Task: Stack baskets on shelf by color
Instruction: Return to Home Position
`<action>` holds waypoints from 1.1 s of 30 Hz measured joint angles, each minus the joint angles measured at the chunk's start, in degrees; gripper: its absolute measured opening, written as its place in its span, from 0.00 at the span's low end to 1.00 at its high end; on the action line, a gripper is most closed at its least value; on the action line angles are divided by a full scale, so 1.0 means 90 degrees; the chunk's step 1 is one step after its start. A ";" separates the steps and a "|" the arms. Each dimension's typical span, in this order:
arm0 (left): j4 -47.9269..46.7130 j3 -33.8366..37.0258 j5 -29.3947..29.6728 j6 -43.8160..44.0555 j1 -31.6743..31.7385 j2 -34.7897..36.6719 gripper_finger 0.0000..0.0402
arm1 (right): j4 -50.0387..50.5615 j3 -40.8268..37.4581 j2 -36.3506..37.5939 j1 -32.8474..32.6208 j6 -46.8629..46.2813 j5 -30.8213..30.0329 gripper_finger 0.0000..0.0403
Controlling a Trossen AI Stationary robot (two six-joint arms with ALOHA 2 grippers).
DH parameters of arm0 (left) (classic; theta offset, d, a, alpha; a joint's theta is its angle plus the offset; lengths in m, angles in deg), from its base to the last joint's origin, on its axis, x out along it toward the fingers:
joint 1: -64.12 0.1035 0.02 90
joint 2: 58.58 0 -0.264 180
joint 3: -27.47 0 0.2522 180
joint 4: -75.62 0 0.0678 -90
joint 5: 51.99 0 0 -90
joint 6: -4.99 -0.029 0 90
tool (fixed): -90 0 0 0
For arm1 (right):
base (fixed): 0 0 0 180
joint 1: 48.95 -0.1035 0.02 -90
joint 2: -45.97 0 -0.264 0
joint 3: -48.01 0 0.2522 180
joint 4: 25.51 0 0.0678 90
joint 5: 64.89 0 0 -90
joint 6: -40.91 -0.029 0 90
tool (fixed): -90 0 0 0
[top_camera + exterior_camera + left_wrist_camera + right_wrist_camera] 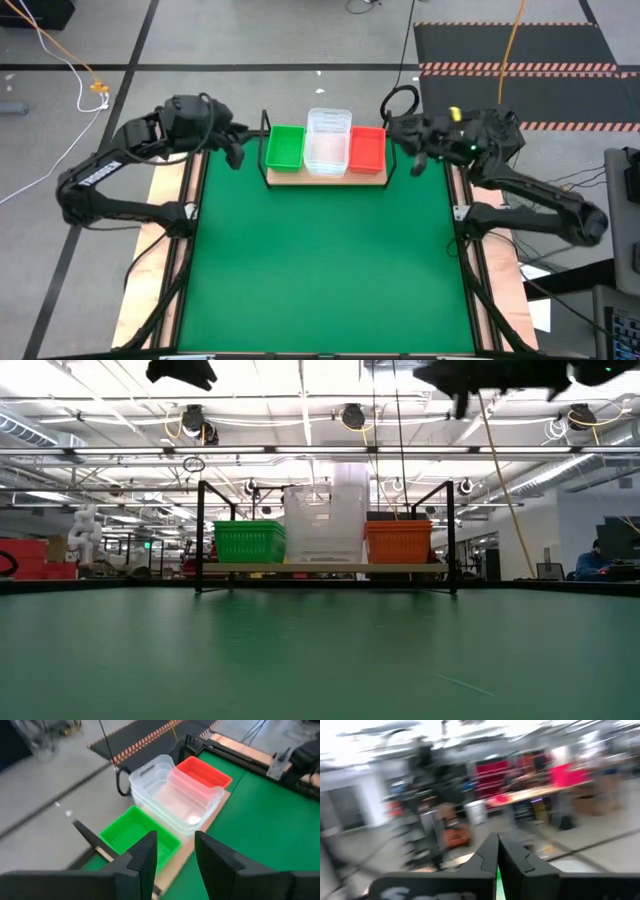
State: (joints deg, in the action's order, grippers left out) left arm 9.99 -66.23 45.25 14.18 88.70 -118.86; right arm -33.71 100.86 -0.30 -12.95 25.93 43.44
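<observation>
— At the far left of the green mat (320, 270), what do we meet first?
— We meet the left gripper (235, 150), raised above the mat's far corner, just left of the shelf (325, 179). Its two dark fingers are parted, with nothing between them.

— And moving right along the shelf?
— We find a wooden board on a black wire frame at the mat's far edge. It carries three colours side by side, each touching the next. Green baskets (285, 147) sit at the left end, clear baskets (328, 140) in the middle and red baskets (367, 148) at the right end. From table height the clear pile stands tallest. We cannot count the layers in the green or the red.

— And past the red ones?
— The right gripper (418, 160) hangs just right of the shelf, its fingers pressed together on nothing.

— How would we expect the baskets to handle?
— We judge them light, thin-walled and smooth, stiff at the rim but likely to flex at mid-wall. Nested ones may cling and lift together. We would pinch a short end wall near the rim, one finger inside and one outside. The see-through rims look the hardest to find. To us the sorting looks done.
</observation>
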 joint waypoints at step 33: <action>0.5221 0.3526 -0.1570 -0.2453 0.0769 0.1621 0.03 | 0.0286 0.4353 -0.3719 -0.2754 0.0190 0.0671 0.00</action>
State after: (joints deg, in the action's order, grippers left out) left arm 56.99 -34.50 31.12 -7.90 95.62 -104.27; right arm -31.13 140.03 -33.77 -37.73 27.64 49.48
